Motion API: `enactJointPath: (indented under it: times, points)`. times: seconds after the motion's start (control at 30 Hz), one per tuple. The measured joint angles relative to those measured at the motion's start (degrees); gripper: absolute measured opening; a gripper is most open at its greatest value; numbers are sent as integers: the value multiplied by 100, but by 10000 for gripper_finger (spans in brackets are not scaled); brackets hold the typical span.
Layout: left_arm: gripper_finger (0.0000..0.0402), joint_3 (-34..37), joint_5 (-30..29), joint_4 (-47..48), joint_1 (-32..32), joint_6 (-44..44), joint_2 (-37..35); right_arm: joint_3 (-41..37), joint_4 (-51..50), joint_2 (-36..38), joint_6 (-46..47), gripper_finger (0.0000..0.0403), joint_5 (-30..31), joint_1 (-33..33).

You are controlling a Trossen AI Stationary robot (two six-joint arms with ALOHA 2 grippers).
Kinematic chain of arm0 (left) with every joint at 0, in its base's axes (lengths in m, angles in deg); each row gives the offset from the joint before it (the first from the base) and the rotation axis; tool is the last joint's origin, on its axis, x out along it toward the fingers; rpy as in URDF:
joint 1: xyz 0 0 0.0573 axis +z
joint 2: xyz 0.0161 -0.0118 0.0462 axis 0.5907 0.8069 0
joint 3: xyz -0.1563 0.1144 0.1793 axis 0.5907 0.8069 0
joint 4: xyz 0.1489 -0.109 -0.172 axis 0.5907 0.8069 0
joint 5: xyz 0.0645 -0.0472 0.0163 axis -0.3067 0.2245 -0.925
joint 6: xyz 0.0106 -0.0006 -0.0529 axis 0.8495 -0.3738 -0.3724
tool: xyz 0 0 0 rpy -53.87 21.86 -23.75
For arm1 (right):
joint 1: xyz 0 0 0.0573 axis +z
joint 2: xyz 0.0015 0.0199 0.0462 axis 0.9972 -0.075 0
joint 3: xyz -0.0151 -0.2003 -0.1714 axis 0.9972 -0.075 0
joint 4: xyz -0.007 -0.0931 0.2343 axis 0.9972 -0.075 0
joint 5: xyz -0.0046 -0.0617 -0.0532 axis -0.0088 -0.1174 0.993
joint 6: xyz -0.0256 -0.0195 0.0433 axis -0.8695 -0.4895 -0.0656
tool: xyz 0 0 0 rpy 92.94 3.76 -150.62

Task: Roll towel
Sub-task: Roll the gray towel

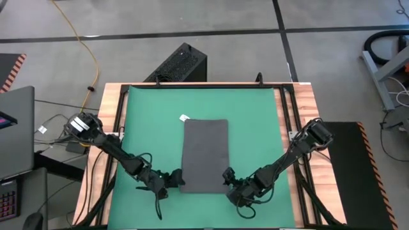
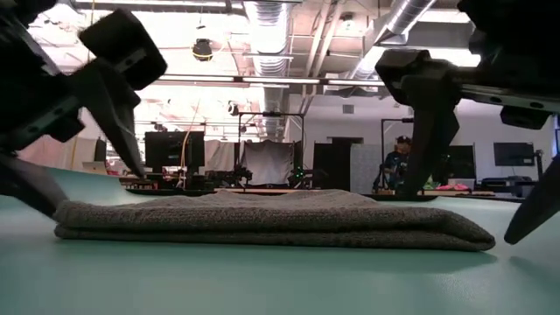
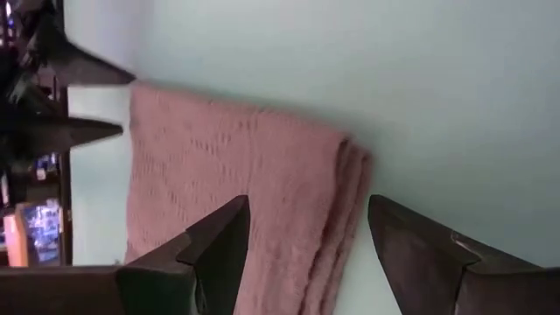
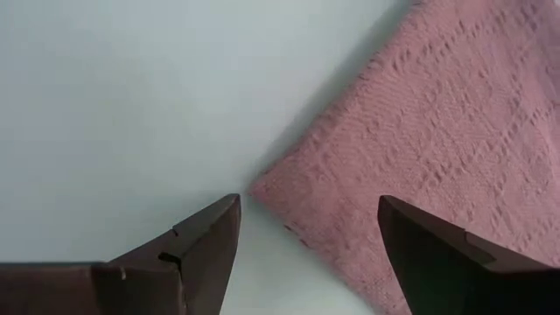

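The dark grey towel (image 1: 204, 155) lies folded flat in several layers on the green mat (image 1: 255, 115), with its white tag (image 1: 185, 117) at the far left corner. My left gripper (image 1: 176, 181) is open and low at the towel's near left corner. In the left wrist view one finger (image 3: 219, 249) is over the cloth and the other (image 3: 420, 254) over the mat beside the layered edge (image 3: 350, 184). My right gripper (image 1: 228, 180) is open at the near right corner (image 4: 262, 185), which points between its fingers. In the low view both grippers flank the towel (image 2: 262, 219).
The mat is framed by black rails on a wooden table (image 1: 300, 102). A black box (image 1: 182, 64) stands beyond the far edge, and a laptop (image 1: 16, 128) sits off the left side. Bare mat (image 1: 153, 108) lies left, right and far of the towel.
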Motion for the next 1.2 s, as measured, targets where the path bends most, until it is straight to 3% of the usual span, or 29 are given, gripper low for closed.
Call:
enactJointPath:
  times: [0.13,0.53,0.63,0.77,0.97,1.2]
  points:
    - [224,0,-165,-87,104,-71,0,0,14,0,-18,294,-88,-9]
    - [224,16,615,-94,420,-336,-2,11,110,-154,-31,288,-196,-476]
    - [224,50,637,-95,473,-176,-4,19,194,-351,-148,286,-412,-466]
    - [217,55,659,-63,531,-209,-7,24,296,-496,-147,282,-271,-414]
    - [142,57,702,-39,525,-411,73,17,213,-516,182,240,-235,-414]
    - [21,61,505,-58,501,-705,81,14,152,-504,932,124,-258,-407]
